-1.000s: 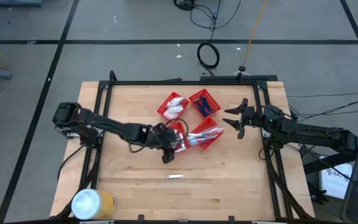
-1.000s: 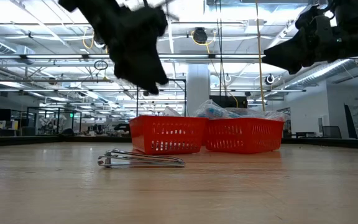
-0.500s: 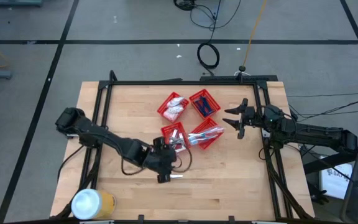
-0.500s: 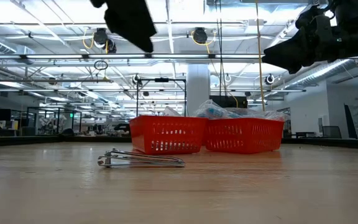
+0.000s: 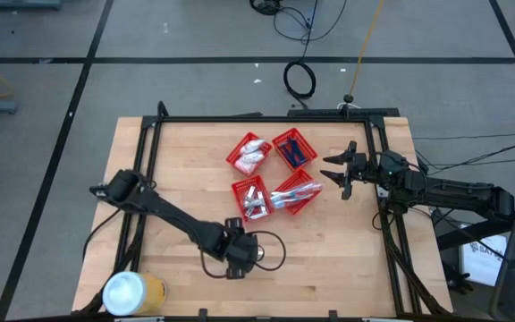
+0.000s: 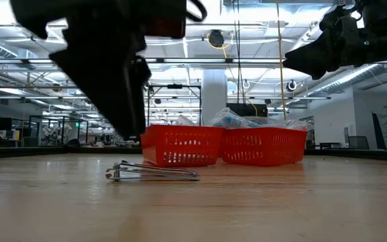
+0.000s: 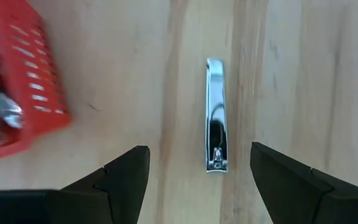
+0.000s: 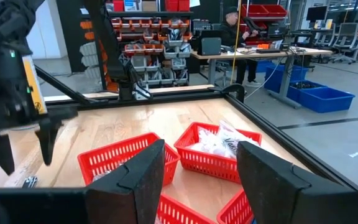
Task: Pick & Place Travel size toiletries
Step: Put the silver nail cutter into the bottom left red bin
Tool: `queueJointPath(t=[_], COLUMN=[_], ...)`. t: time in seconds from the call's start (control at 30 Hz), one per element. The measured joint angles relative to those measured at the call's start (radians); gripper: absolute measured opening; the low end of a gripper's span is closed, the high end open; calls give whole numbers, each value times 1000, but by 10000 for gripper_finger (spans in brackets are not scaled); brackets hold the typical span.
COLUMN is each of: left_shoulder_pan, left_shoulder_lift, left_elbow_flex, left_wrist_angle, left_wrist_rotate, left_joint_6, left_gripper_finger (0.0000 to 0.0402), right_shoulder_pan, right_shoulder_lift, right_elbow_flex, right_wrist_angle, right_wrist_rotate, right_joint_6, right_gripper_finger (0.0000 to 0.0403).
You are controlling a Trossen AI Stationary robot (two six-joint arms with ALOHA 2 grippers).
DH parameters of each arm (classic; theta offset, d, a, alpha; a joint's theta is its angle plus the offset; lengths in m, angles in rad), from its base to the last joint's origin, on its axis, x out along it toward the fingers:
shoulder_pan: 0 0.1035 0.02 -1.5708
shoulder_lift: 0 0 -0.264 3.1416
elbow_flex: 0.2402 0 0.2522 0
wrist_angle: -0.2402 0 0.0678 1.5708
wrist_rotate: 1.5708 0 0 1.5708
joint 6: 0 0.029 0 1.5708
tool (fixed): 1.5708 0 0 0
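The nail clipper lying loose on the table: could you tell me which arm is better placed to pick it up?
Left. The left gripper hangs open right above the nail clipper, fingers either side; the right gripper waits beyond the baskets.

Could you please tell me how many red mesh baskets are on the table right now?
4, clustered at the table's middle in the high view: one upper left, one upper right, one lower left, one lower right. None looks hidden.

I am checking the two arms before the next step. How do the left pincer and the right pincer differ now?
The left pincer hangs low over a nail clipper on the bare table; the right pincer waits higher, beside the red baskets. The clipper lies between the left fingers; nothing lies between the right ones. Both are open.
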Motion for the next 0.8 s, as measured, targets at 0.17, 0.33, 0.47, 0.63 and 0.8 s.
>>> queueJointPath(t=[0.17,0.33,0.47,0.63,0.8], left_shoulder_pan=[6,10,12,13,13], left_shoulder_lift=[37,51,72,103,103], left_elbow_flex=[0,0,0,0,0], left_wrist_angle=[13,16,37,61,52], left_wrist_rotate=[28,28,31,81,74], left_joint_6=[21,29,25,5,-6], left_gripper_finger=[273,273,273,273,273], right_shoulder_pan=[0,0,0,1,1], right_shoulder_lift=[0,0,0,3,4], right_elbow_flex=[0,0,0,0,0], right_wrist_angle=[0,0,0,0,-1], right_wrist_rotate=[0,0,0,0,0], right_joint_6=[0,0,0,0,0], right_gripper_finger=[187,187,187,187,187])
